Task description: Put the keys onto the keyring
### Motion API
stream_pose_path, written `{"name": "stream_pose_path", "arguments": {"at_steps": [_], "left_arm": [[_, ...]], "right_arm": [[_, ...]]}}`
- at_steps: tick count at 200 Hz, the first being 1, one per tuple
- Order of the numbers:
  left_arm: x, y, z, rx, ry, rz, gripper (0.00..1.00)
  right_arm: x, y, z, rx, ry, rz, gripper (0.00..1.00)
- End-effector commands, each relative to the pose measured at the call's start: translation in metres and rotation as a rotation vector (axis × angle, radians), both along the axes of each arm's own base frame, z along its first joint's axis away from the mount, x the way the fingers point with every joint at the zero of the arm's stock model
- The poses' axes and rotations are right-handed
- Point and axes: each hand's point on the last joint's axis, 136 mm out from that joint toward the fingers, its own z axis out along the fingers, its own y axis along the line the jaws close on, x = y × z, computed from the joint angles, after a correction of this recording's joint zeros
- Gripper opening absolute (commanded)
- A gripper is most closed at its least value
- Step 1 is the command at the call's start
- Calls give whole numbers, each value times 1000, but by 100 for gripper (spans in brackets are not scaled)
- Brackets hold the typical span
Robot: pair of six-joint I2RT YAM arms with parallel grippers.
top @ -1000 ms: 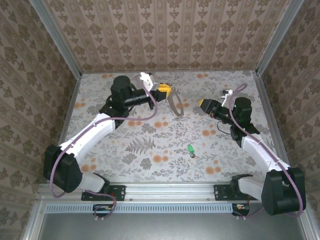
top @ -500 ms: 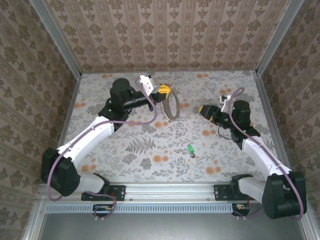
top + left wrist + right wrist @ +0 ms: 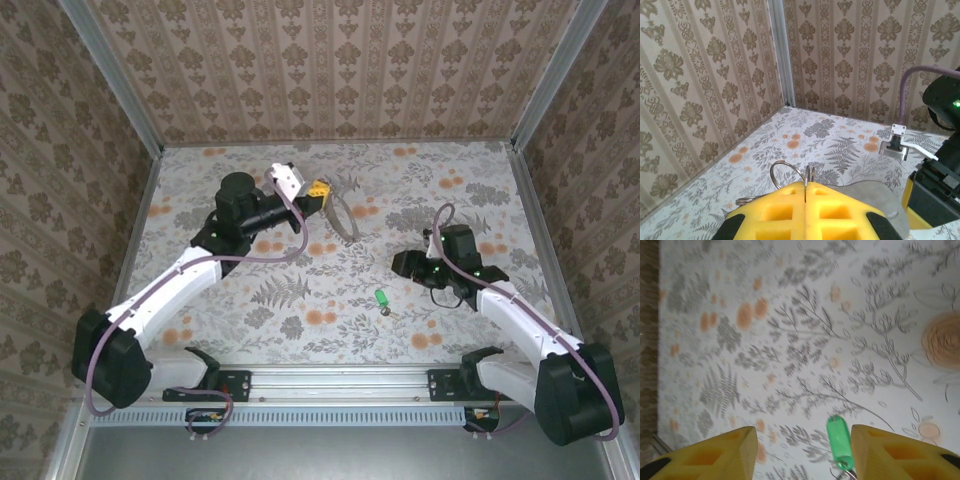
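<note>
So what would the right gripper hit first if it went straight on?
Likely the key, lying on the table between the right gripper's open fingers; depth is unclear.

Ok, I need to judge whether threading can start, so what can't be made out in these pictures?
- Thin brown-tan hoop keyring: in the top view it is too thin to show any split. In the left wrist view the shut left gripper covers only part of it.
- Tiny green-headed key: in the right wrist view it is blurred, and the bottom edge cuts off its silvery blade. In the top view it is too small to show any hole.
</note>
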Motion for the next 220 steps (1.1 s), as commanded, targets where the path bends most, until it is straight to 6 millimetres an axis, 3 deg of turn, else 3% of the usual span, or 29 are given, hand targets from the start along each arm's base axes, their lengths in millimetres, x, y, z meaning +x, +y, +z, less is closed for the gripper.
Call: {"name": "stream_pose_path", "arguments": {"at_steps": [1, 75, 121, 144, 179, 220], "left_arm": [[-8, 8, 20, -63, -20, 23, 0], [-16, 16, 16, -99, 3, 40, 0], [-19, 18, 17, -111, 0, 38, 0], [-20, 20, 18, -113, -4, 43, 0], [-22, 24, 18, -116, -14, 58, 0], [-24, 28, 20, -124, -24, 63, 0]], "right_arm": [[-15, -9, -26, -160, 81, -15, 51], [-38, -6, -52, -355, 148, -25, 42], [-41, 11, -56, -406, 153, 20, 41], [-41, 20, -57, -436, 155, 47, 34], [-41, 29, -60, -495, 159, 86, 32], [-43, 29, -66, -613, 176, 109, 34]]}}
